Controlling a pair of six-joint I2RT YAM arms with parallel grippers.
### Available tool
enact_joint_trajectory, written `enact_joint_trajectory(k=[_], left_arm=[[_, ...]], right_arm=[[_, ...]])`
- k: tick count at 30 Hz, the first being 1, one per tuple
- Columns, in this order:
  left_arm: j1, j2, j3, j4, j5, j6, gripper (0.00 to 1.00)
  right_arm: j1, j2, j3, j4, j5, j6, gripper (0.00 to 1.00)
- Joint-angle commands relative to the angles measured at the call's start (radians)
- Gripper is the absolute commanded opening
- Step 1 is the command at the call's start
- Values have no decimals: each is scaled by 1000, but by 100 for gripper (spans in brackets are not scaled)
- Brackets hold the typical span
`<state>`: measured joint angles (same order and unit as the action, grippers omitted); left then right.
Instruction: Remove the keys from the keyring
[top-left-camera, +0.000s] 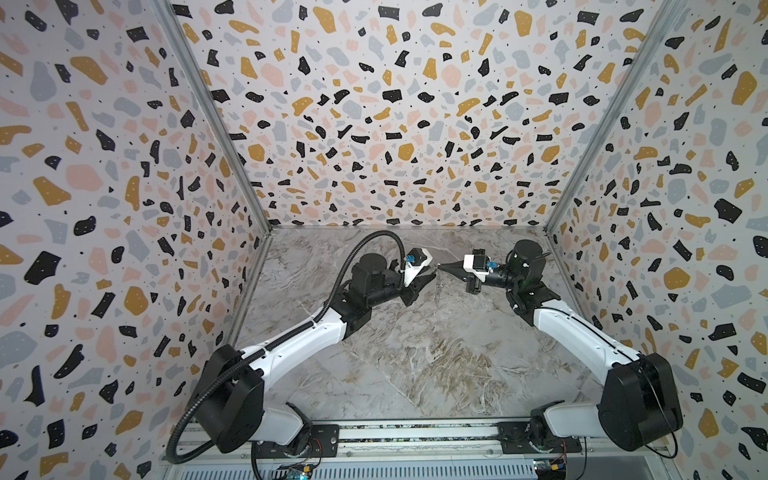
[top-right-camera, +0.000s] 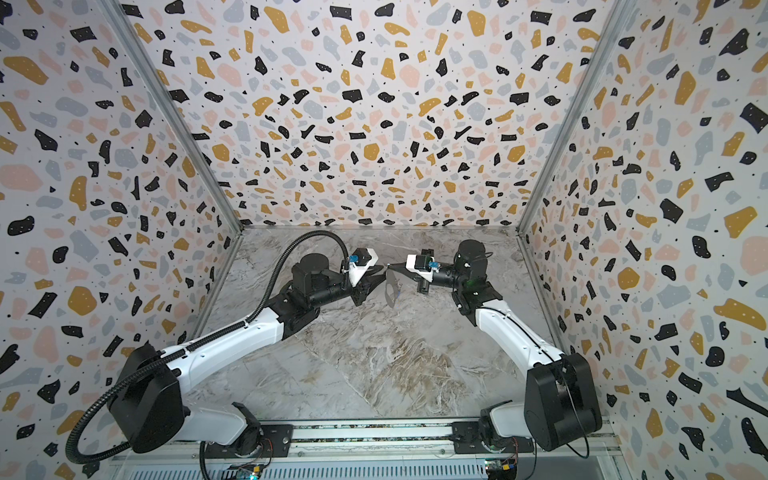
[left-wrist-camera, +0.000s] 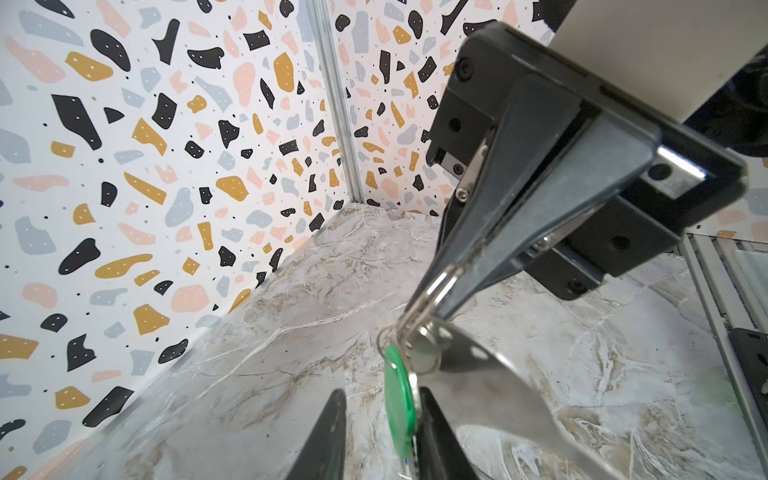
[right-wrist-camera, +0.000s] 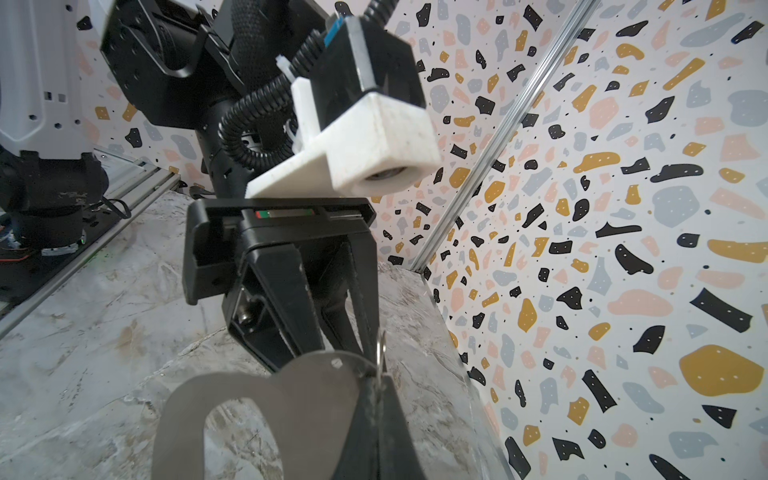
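Flat grey-beige metal keyring tab (right-wrist-camera: 266, 399); round green plastic key tag (left-wrist-camera: 400, 390); black end effector fingers (left-wrist-camera: 324, 436); grey-and-tan marbled worktop (top-left-camera: 415, 365); white terrazzo-patterned walls (top-left-camera: 374, 124) speckled black, ochre, pink, blue-grey.

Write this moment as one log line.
right tool: shut on wire ring | left tool: around green tag, grip unclear | grey tab: hanging

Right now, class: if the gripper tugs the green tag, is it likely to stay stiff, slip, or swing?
Probably stiff: the green tag looks like a smooth moulded plastic disc. Its glossy face may slip against the left gripper's fingers. It hangs from a thin wire ring pinched by the right gripper, so it would likely swing, with the grey tab dangling alongside.
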<state>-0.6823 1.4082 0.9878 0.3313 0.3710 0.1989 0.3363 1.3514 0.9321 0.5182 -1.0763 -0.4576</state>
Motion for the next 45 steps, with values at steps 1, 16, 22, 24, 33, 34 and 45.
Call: enact_joint_trajectory(k=[1,16,22,24,33,34,45], left_arm=[[-10,-11,-11,60,-9,15,23],[-21,-25,-14,92,-84,38,22],[-31,-4,-9,114,-80,28,20],[-33,-5,-11,119,-81,26,17],[-36,-3,-10,117,-100,31,3],[-36,-6,-8,114,-106,35,2],[-87,-51,21,51,-395,172,0]], right_arm=[[6,-14,10,49,4,29,0],[7,-29,-6,58,50,72,0],[8,-35,-11,70,53,81,0],[8,-38,-12,68,55,82,0],[7,-48,-17,66,67,83,0],[7,-50,-21,65,73,83,0],[34,-72,23,-162,269,42,0]])
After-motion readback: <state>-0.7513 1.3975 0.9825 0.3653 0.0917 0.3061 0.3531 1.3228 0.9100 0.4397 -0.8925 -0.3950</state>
